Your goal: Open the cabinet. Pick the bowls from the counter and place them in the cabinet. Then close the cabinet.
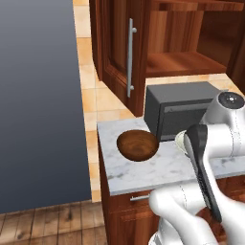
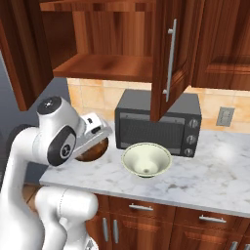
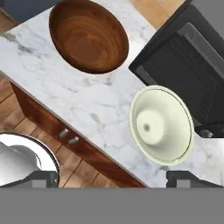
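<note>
The hand (image 3: 112,176) hangs released above the worktop (image 3: 87,100); a microwave (image 2: 158,124) stands just behind the 2 bowls (image 3: 89,36), under the open cabinet (image 2: 105,66).

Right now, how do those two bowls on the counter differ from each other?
The brown bowl looks like dark grained wood; the cream bowl is pale, glossy and greenish. The brown bowl sits near the counter's end, left of the microwave; the cream bowl sits right in front of the microwave. The brown bowl's inside is smooth; the cream bowl shows a small spot at its centre. Both are round, upright, empty and of similar size.
</note>
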